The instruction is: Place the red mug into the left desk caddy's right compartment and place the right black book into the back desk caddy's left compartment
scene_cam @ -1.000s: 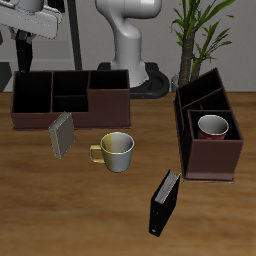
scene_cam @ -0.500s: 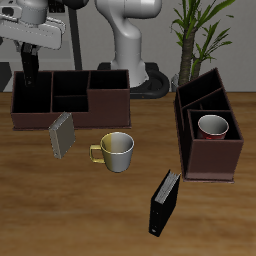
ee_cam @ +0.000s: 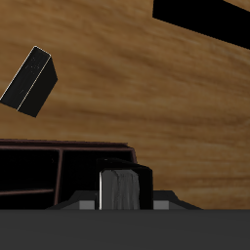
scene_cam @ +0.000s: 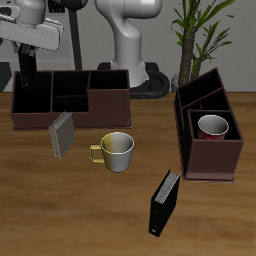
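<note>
My gripper (scene_cam: 29,66) hangs over the end compartment of the back desk caddy (scene_cam: 108,104), shut on the right black book (scene_cam: 29,78), which stands upright and reaches down into that compartment. In the wrist view the book's pale page edges (ee_cam: 122,188) show between my fingers, with the back desk caddy's wall (ee_cam: 59,156) just beneath. The red mug (scene_cam: 212,126) stands upright inside the left desk caddy (scene_cam: 214,160), in its compartment nearest the table's front edge. How deep the book sits is hidden by the caddy wall.
A second black book (scene_cam: 164,201) stands near the table's front edge. A small grey book (scene_cam: 62,133) stands in front of the back caddy, dark in the wrist view (ee_cam: 29,80). A yellow-green mug (scene_cam: 115,150) sits mid-table. A potted plant (scene_cam: 195,35) is behind the left caddy.
Over the last second my gripper has come down with the black book toward the back caddy's end compartment. Nothing else on the table has moved.
</note>
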Available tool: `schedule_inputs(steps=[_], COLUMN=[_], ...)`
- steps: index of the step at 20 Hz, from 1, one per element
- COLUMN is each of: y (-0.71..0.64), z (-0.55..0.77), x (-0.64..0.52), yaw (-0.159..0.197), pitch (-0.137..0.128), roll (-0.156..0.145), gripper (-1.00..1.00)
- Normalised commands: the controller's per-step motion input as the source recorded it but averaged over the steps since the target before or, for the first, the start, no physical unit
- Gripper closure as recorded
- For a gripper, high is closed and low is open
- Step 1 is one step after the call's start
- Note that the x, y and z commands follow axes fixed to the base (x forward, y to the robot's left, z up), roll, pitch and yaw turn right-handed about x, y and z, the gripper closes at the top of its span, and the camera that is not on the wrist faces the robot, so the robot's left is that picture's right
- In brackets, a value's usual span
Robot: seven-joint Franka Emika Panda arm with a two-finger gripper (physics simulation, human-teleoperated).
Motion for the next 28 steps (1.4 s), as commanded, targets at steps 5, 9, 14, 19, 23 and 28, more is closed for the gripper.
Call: schedule_inputs(steps=[5, 9, 14, 19, 23, 28], y=[0.00, 0.26, 0.12, 0.03, 0.08, 0.00], z=[-0.07, -0.02, 0.03, -0.31, -0.09, 0.03], x=[-0.11, -0.07, -0.01, 0.08, -0.12, -0.17], yaw=[-0.002, -0.002, -0.017, -0.018, 0.000, 0.003], pitch=[-0.168, -0.129, -0.064, 0.105, 0.059, 0.011], roll=[-0.009, 0.071, 0.030, 0.023, 0.016, 0.006], gripper=[1.00, 1.00, 1.00, 1.00, 1.00, 1.00])
